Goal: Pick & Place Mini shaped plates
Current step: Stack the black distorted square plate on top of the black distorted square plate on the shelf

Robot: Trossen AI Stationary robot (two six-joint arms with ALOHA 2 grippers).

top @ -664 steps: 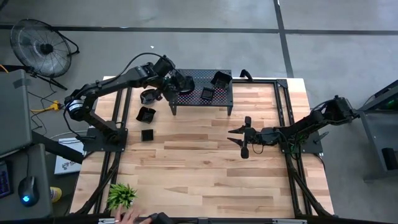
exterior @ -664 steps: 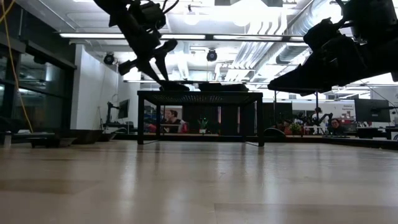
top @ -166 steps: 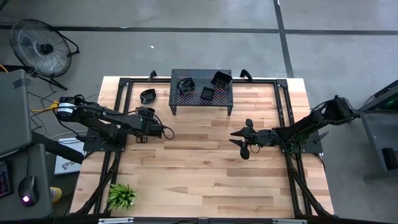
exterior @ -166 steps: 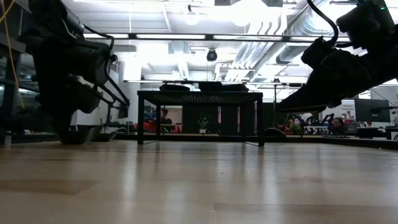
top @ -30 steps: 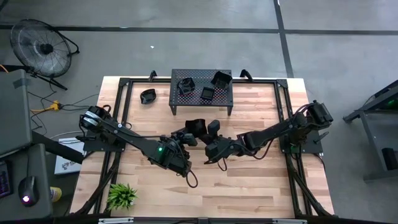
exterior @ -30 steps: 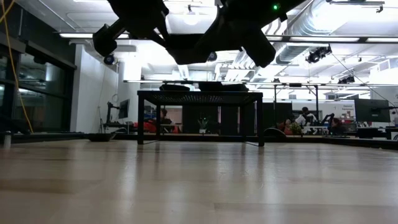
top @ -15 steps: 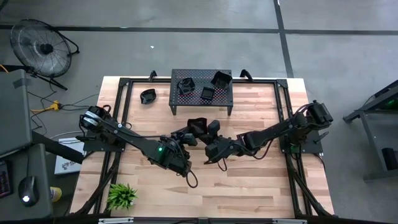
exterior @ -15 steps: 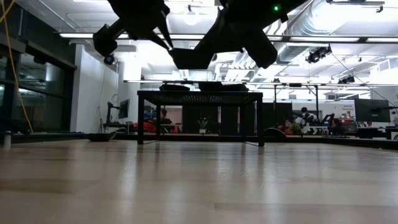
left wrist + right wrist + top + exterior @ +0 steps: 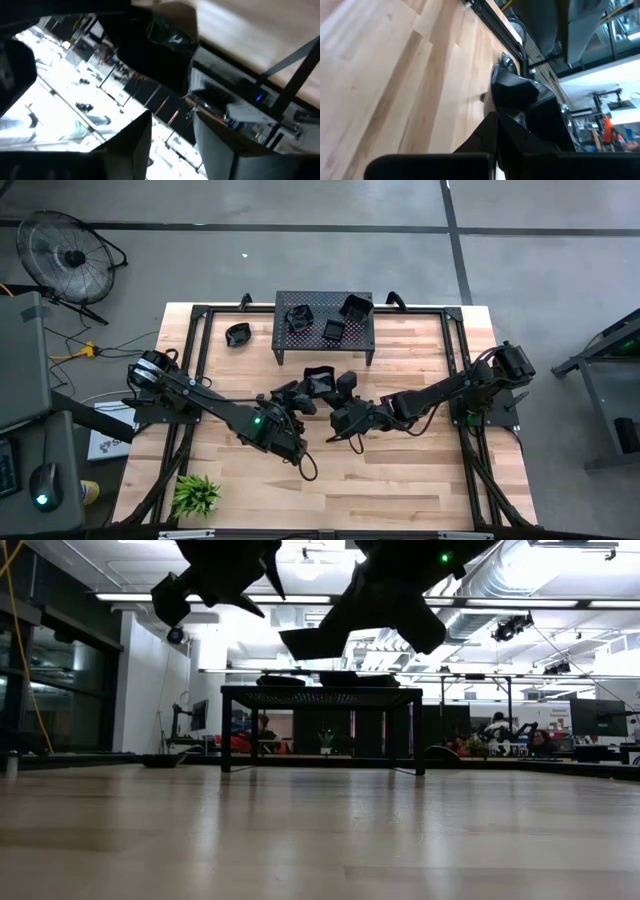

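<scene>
A loose plate (image 9: 238, 334) lies alone on the table (image 9: 420, 480) at the far left, just beside the stand (image 9: 322, 301). It is well apart from both arms.

Nearer the middle, the left gripper (image 9: 296, 394) hangs above the boards. Half a second ago it and the right gripper both met on one plate in the air. Now its jaws have parted: the left wrist view shows the two fingers (image 9: 127, 147) standing clear of each other with nothing between them, and the low view shows open space between this gripper and the plate.

The held plate (image 9: 318, 376) is next, up off the table in front of the stand. It tilts a little in the low view, one edge dipping toward the left arm.

The right gripper (image 9: 335, 388) has it, jaws closed tight on what looks like the rim, though the dark shapes run together there and the exact bite is hard to make out.

Behind, three more plates (image 9: 298, 317) sit on the stand.

So the hand-over from left to right looks done, and the plate now depends on the right grip alone. The likely next step is for the left arm to back away and the right to carry the plate to its place, probably the stand. A thin rim grip on a glossy dish could slip.
</scene>
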